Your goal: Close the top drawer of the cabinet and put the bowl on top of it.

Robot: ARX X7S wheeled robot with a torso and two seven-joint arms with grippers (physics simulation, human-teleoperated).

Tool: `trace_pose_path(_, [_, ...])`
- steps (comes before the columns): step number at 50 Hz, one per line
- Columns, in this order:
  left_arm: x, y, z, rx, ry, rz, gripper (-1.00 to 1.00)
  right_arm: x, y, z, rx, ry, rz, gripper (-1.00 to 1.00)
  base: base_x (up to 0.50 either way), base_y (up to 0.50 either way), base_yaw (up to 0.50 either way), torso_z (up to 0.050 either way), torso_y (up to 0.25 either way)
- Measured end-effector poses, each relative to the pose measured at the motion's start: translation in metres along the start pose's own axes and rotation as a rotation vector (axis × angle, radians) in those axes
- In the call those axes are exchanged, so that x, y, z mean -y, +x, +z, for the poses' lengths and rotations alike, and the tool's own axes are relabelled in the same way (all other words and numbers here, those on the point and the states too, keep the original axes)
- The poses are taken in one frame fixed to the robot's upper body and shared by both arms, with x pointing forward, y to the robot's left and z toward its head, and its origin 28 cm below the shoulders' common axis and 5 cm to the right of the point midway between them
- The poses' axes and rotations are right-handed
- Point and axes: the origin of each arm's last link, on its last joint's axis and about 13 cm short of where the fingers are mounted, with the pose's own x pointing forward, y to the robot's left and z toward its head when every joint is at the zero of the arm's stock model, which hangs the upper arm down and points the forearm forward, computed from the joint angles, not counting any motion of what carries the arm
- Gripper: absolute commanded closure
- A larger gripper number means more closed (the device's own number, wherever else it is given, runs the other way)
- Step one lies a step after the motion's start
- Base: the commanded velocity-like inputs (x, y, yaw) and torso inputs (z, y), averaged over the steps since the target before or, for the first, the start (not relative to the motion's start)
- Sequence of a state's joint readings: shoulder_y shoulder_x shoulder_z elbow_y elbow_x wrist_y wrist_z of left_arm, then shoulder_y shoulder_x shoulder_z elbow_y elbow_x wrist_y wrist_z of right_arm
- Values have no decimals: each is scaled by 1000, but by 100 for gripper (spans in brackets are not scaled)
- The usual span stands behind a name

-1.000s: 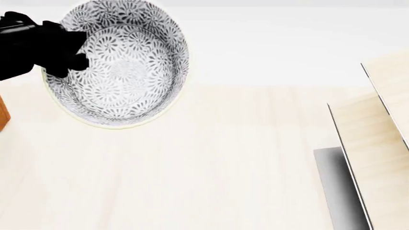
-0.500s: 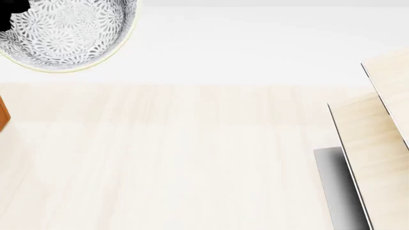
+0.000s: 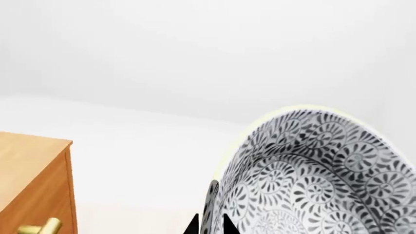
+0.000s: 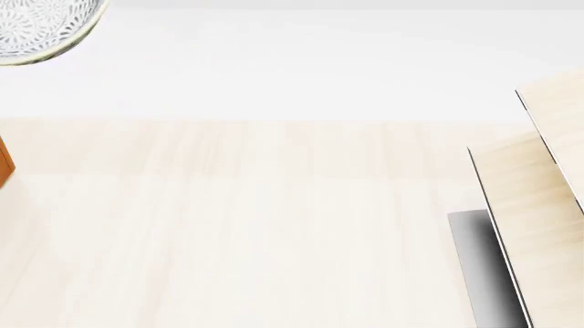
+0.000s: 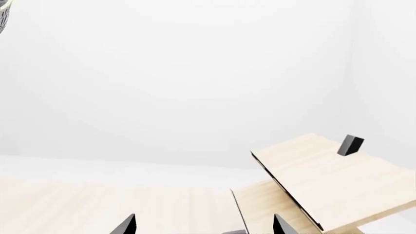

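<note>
The left fingers (image 3: pixel 209 225) pinch the rim of the bowl (image 3: pixel 312 180), one dark tip either side of the patterned wall, and the bowl hangs off them in the air, tilted so its inside faces the wrist camera. From the head view only a sliver of the bowl (image 4: pixel 37 27) shows, up in the far left corner, clear of the pale wooden surface (image 4: pixel 256 232) below.

Now the one thing that matters: the cabinet (image 3: pixel 32 180) sits off to one side of the held bowl, well apart from it, its flat orange-brown top seemingly lower than the bowl's rim. A brass handle (image 3: pixel 40 227) peeks out on its front; whether that drawer is fully shut, these views don't tell. In the head view the cabinet (image 4: pixel 5 160) is just a thin strip at the left edge, so it lies out on the robot's left, the same side as the loaded arm.

The right fingers (image 5: pixel 202 226) stand wide apart and empty, over by the slanted rack (image 5: pixel 325 180), far from the action.

My read: the left arm must carry the bowl sideways across that gap, then level it before setting down.
</note>
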State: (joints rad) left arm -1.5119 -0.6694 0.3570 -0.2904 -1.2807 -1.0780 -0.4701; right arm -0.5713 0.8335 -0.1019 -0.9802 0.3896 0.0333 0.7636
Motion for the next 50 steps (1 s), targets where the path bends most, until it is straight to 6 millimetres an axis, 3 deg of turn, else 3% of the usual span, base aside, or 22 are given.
trace_pose_path(50, [-34,-10,22,115,-147,254,100,2,-2,-3,-7,7,-12,-100,0,0,0,0,0])
